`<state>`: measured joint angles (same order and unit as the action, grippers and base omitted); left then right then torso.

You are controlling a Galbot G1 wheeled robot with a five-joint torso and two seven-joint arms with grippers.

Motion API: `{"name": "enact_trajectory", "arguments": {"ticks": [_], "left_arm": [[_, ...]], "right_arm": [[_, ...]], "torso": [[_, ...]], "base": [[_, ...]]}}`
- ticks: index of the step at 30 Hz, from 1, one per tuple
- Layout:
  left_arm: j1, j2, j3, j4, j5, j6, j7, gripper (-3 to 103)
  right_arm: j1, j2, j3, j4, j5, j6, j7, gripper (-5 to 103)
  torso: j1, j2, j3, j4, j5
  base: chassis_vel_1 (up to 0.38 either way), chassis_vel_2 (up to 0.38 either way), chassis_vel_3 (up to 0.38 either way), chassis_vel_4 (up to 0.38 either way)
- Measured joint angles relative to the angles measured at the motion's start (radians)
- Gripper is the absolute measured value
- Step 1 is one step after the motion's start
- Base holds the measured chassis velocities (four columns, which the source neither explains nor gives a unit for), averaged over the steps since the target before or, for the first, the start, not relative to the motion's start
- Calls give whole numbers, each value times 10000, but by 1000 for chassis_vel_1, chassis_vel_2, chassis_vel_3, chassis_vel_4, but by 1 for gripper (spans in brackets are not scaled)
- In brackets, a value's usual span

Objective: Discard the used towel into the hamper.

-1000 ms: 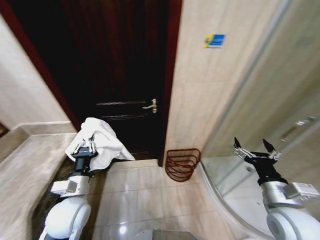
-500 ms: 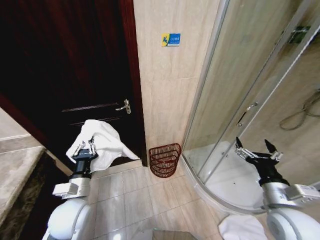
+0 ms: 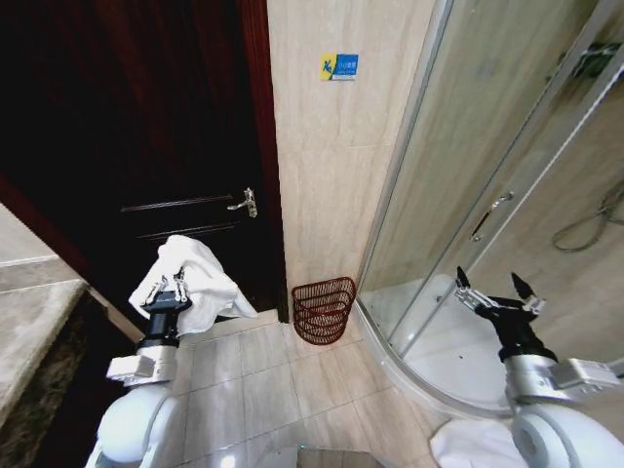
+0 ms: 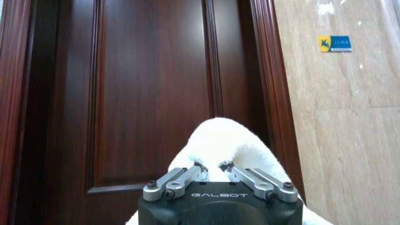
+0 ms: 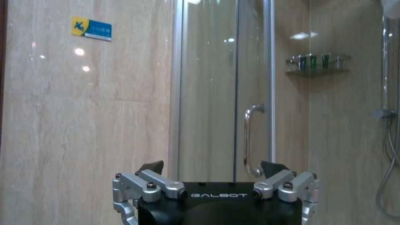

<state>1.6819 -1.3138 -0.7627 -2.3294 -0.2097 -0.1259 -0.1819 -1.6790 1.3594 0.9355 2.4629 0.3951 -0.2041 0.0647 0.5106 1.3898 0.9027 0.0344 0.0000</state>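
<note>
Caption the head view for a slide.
Left gripper holds a white towel near the reddish-brown wire hamper; right gripper open.

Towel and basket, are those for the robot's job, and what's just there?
For the job:
towel, held in the left gripper
hamper, on the floor by the wall

Just there:
door
shower door
blue sign
right gripper, jaws open

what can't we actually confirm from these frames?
- Inside of the hamper: head view, its own weave and the angle hide the bottom.
- Left tool fingertips: both views, buried in the towel.
- White thing on the floor: head view, cut by the bottom edge and the right arm; cannot tell what it is.
- Wall sticker: text too small.
</note>
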Motion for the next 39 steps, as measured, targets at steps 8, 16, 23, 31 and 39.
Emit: {"name": "enact_trajectory", "arguments": {"ticks": [8, 16, 23, 31, 39], "left_arm": [[-11, -70, -15, 494, -244, -212, 239, 9], [-181, -65, -71, 1139, -829, -292, 978, 9], [-662, -313, -18, 2126, -699, -712, 1113, 9], [-424, -457, 203, 2477, -616, -1103, 1030, 9], [-378, -391, 479, 1877, -577, -337, 1059, 9]], "right_arm": [[44, 465, -537, -180, -713, -10, 117, 100], [199, 1140, -962, -517, -1066, 145, -475, 100], [38, 1520, -1017, -1267, -1468, 977, -1133, 100], [-319, 1571, -1168, -1597, -1686, 1609, -1230, 100], [-150, 1568, -1412, -1597, -1623, 1490, -1131, 100]], "torso": [[-222, -476, -252, 0, -1], [-442, -953, -509, 0, 0], [-620, -1340, -720, -2, -1], [-820, -1780, -967, -1, -1], [-1010, -2184, -1178, -1, 0]], "base": [[0, 0, 0, 0], [0, 0, 0, 0], [0, 0, 0, 0], [0, 0, 0, 0], [0, 0, 0, 0]]}}
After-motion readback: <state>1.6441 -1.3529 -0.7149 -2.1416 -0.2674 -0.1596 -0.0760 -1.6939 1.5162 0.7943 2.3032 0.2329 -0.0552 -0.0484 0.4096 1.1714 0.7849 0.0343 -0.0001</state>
